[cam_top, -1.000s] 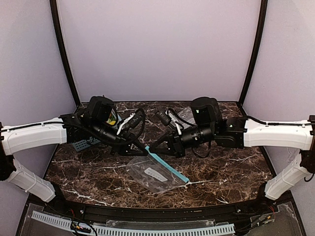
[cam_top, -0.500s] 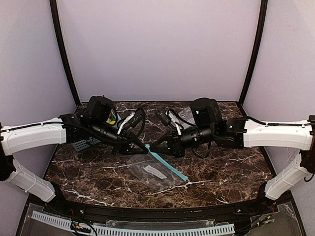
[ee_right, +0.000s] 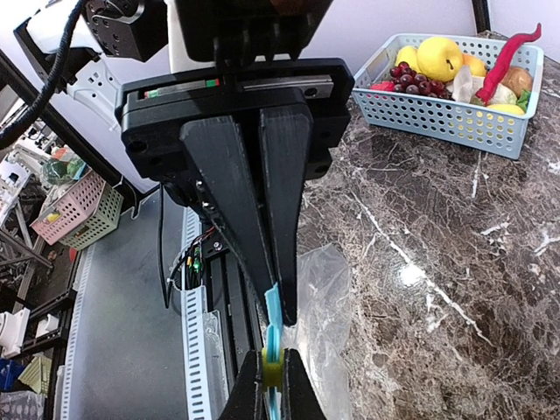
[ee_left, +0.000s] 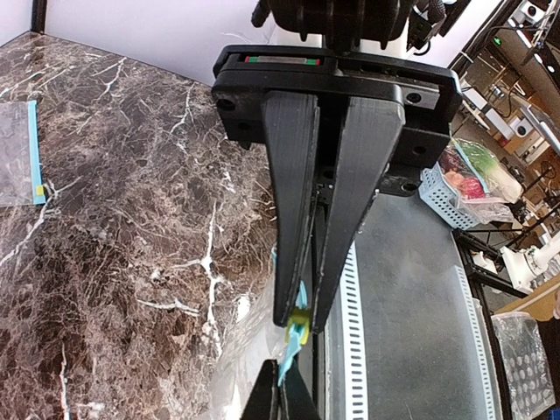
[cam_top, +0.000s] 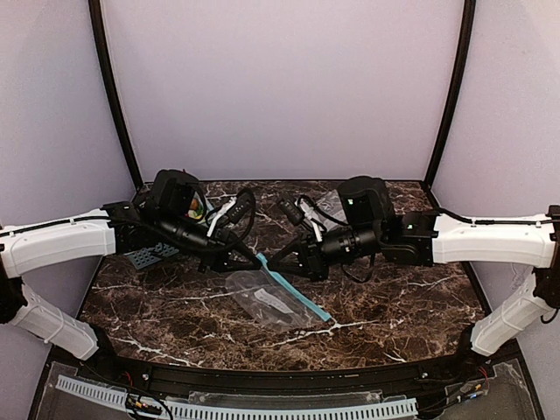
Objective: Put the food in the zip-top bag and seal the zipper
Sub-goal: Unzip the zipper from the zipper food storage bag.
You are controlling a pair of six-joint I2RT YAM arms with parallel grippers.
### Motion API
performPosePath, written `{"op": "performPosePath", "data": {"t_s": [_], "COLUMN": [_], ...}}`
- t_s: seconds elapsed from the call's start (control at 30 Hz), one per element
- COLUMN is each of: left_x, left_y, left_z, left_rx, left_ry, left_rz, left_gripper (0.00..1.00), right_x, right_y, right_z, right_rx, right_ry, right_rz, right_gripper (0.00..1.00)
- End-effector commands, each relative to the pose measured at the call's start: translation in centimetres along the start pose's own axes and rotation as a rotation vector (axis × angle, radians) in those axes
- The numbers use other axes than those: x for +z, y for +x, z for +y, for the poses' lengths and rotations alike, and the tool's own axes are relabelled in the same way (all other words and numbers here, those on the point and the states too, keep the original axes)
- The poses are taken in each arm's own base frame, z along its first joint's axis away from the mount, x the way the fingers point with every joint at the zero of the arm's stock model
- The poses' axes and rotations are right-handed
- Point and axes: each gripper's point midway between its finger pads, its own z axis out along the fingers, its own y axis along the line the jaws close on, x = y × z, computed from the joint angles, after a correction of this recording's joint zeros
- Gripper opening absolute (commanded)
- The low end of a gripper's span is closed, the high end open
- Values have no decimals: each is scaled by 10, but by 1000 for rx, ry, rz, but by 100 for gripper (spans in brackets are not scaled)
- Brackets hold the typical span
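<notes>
The clear zip-top bag [cam_top: 262, 302] lies at mid-table, and its teal zipper [cam_top: 297, 293] runs diagonally along its right edge. Both grippers meet at the zipper's far end. My right gripper is shut on the yellow slider [ee_left: 300, 328] of the zipper. My left gripper is shut on the teal strip [ee_right: 274, 302] just beyond the slider. The bag [ee_right: 337, 297] looks flat and empty. Yellow fruit sits in the blue basket [ee_right: 437, 118] in the right wrist view.
The basket [cam_top: 153, 255] sits at the left, half hidden under my left arm. It also holds purple grapes [ee_right: 411, 79] and a red chili [ee_right: 509, 54]. A second clear bag [ee_left: 17, 153] [cam_top: 332, 201] lies at the back right behind my right arm.
Both grippers and the zipper end have shifted slightly left and back. The bag has been dragged a little to the left with them.
</notes>
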Motion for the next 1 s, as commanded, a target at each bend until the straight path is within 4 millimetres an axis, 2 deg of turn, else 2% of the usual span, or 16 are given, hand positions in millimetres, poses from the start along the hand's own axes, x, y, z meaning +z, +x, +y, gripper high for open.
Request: {"op": "performPosePath", "data": {"t_s": [0.0, 0.97], "left_x": [-14, -40], "left_y": [-11, -22], "left_z": [8, 38], "left_rx": [27, 11], "left_ry": [-81, -257], "left_rz": [-46, -124], "left_gripper": [1, 1], "right_x": [1, 4], "right_y": [16, 27], "right_z": [1, -5], "right_rx": [7, 24], "right_ry": [-4, 13], "right_rz": [43, 64], "right_gripper": [0, 0]}}
